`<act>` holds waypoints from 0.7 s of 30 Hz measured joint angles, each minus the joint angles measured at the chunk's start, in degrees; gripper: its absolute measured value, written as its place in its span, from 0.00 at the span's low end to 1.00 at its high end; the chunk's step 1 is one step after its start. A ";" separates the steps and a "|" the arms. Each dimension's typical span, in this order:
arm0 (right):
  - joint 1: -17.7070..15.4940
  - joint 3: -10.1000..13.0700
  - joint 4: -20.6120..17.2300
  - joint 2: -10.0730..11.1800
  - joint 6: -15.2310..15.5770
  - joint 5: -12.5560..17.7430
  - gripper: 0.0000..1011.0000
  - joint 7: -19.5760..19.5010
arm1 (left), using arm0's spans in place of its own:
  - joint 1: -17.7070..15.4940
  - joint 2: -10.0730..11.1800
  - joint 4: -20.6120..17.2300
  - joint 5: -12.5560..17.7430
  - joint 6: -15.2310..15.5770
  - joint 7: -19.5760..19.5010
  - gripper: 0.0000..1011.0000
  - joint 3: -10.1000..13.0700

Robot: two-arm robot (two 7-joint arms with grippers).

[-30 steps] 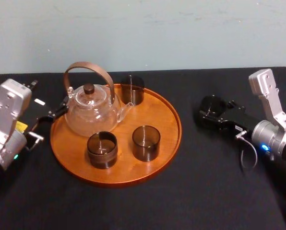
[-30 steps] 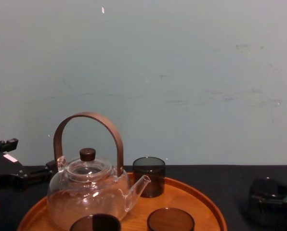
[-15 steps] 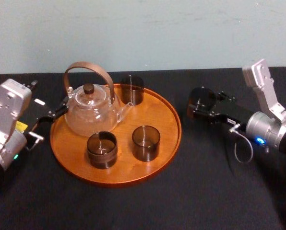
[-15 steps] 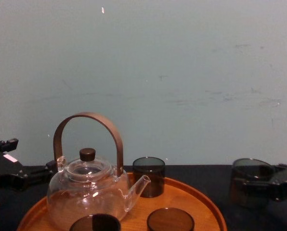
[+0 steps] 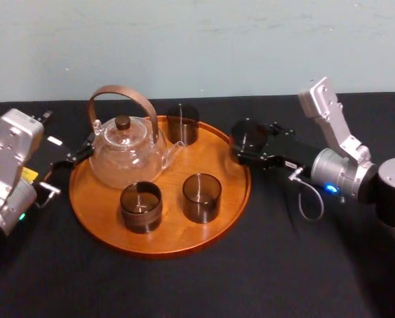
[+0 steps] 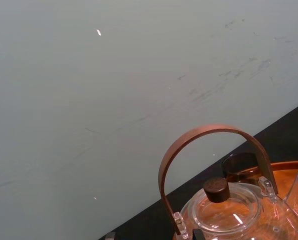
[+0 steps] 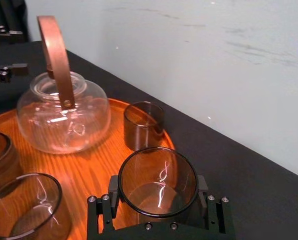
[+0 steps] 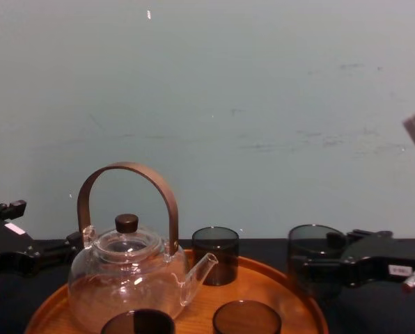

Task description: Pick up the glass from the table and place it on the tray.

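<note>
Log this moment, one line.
right pincer: shut on glass, at right rim of tray | left pincer: parked left of tray | placement: pending

Four glasses: back glass [image 5: 183,124], left glass [image 5: 141,207], middle glass [image 5: 201,197], held glass [image 5: 249,134]. One teapot [image 5: 126,154], one tray [image 5: 177,233], one table [image 5: 250,278]. Two tools: left tool [image 5: 78,156], right tool [image 5: 247,147].

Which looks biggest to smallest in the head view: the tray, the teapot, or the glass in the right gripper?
tray
teapot
glass, held in the right gripper
The left gripper rests beside the tray.
</note>
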 joint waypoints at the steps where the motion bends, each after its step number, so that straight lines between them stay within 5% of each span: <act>1: 0.24 -0.25 0.21 -0.15 -0.07 -0.12 0.89 0.08 | 0.00 0.00 0.00 0.00 0.00 0.00 0.99 0.00; 21: 4.88 -3.66 6.04 -3.63 -1.85 -1.87 0.89 1.51 | -0.01 0.00 0.00 0.00 0.00 0.00 0.99 0.00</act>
